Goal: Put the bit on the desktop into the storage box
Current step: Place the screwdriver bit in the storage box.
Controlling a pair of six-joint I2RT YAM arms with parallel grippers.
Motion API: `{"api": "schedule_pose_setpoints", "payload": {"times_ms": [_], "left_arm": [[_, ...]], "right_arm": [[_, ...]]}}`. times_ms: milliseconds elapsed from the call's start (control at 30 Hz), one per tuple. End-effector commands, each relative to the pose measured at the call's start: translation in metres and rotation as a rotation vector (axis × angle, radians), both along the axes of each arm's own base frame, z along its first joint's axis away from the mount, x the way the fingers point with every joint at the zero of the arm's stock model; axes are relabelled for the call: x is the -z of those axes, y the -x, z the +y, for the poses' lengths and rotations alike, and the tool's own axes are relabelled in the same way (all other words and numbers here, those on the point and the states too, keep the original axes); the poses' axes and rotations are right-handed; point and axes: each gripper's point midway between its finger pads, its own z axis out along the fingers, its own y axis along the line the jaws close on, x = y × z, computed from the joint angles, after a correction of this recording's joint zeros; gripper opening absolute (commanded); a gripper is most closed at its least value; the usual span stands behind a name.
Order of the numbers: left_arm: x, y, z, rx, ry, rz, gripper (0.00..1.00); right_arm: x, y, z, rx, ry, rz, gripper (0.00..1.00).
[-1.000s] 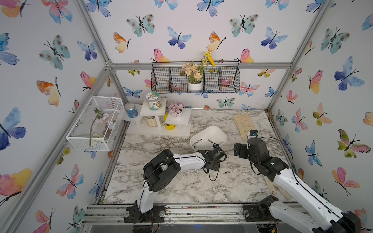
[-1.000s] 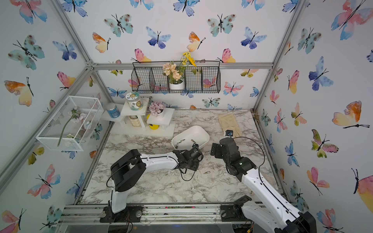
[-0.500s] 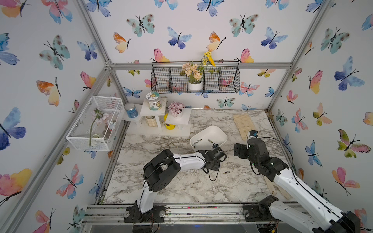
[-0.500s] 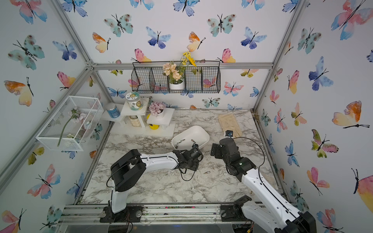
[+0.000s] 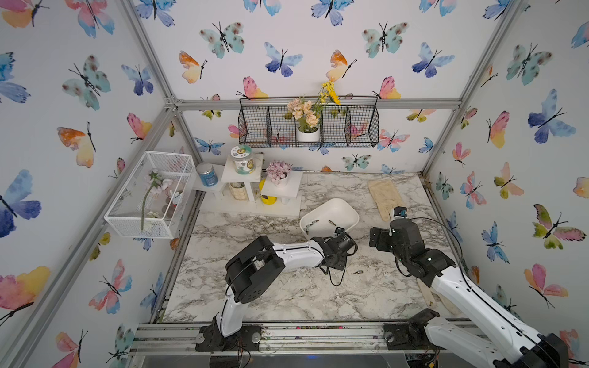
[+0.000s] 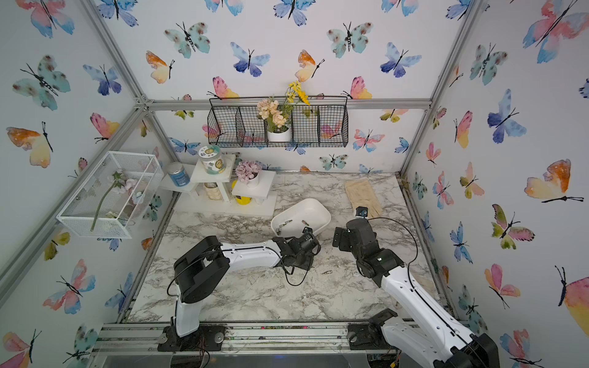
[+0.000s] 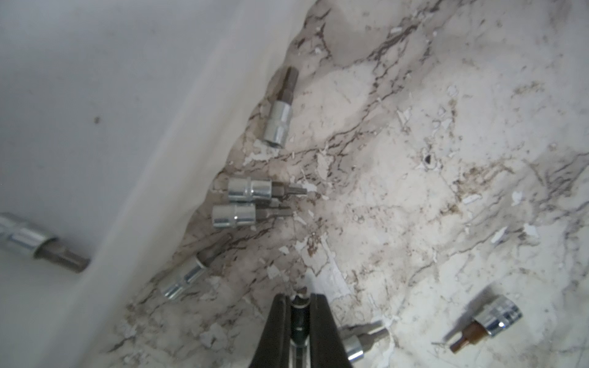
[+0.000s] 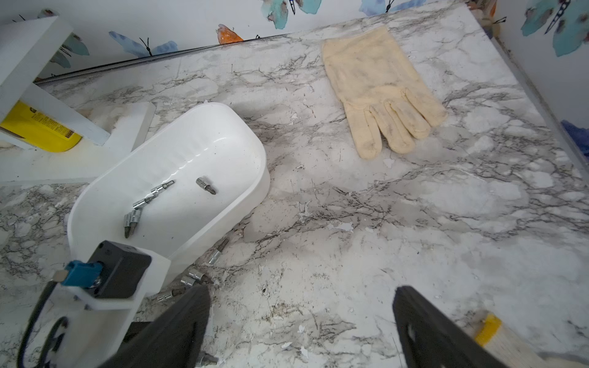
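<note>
- Your left claw (image 7: 299,298) is pinched together on a held bit (image 7: 299,306); its silver end shows in the narrow gap at the tips
- The claw sits low over the worktop (image 7: 430,197); you cannot tell from the wrist view whether the held bit has left the surface
- The storage box (image 7: 95,127) stands just beside this claw, its white outer wall close on one side; in both top views the claw is at the box's near rim (image 5: 307,231)
- Loose bits (image 7: 250,192) lie on the worktop along the foot of that wall, and another (image 7: 363,341) is right against the claw
- A lone bit (image 5: 359,272) lies on open worktop between your two arms
- Boxed bits (image 8: 145,200) already rest inside the storage box
- Your right claw (image 8: 301,293) is spread wide with nothing between its tips, above bare worktop, near the box
- A cream glove (image 8: 376,89) lies flat well beyond the right claw
</note>
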Motion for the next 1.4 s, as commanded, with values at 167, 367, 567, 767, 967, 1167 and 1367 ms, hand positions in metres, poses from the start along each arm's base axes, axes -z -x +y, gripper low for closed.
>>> {"api": "schedule_pose_setpoints", "payload": {"times_ms": [167,367,567,767,967,1167,1367], "left_arm": [[-0.061,-0.008,0.006,-0.015,0.053,-0.092,0.04],[-0.096,-0.016,0.007,-0.017,0.072,-0.148,0.04],[-0.119,-0.04,0.016,-0.043,0.124,-0.18,0.04],[-0.114,-0.077,0.027,-0.065,0.117,-0.186,0.05],[-0.09,-0.103,0.034,-0.078,0.091,-0.157,0.05],[-0.066,-0.115,0.037,-0.081,0.075,-0.121,0.07],[-0.057,-0.116,0.037,-0.078,0.075,-0.103,0.13]], "right_arm": [[0.02,0.006,0.004,-0.022,-0.019,0.054,0.95],[0.028,0.01,0.011,-0.061,-0.03,0.083,0.95],[0.033,0.011,0.027,-0.145,-0.061,0.094,0.96],[0.038,0.013,0.044,-0.234,-0.093,0.119,0.95],[0.038,0.013,0.056,-0.298,-0.114,0.133,0.94],[0.048,0.02,0.068,-0.368,-0.125,0.22,0.9],[0.065,0.035,0.061,-0.302,-0.118,0.399,0.9]]}}
